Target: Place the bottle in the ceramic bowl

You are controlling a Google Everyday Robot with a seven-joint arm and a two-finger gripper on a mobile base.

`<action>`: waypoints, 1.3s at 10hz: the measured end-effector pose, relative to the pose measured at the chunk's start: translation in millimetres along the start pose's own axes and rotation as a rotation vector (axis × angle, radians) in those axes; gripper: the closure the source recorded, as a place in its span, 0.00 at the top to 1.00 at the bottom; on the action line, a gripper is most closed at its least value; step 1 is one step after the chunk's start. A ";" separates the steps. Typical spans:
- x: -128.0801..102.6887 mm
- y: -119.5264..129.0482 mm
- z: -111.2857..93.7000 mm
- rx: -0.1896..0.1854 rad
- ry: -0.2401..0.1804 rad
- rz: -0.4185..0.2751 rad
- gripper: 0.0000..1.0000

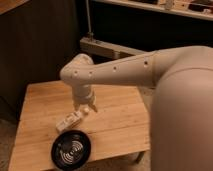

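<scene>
The bottle [69, 121] is small, slim and white and lies on its side on the wooden table [120, 117], left of the middle. Its cream cap end points up and right. The ceramic bowl [71, 148] is black and glossy with pale rings inside; it sits near the table's front edge, just below the bottle and apart from it. My gripper [86, 108] hangs from the white arm and points down, just above and to the right of the bottle's cap end. Its two fingers stand apart and hold nothing.
My large white arm and body [180, 100] fill the right side of the view. A dark wall and a pale ledge [107, 48] stand behind the table. The table's front edge is close below the bowl, and its left edge [20, 125] is near.
</scene>
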 end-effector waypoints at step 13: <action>9.8 6.3 -29.5 -0.429 -0.170 -0.995 0.65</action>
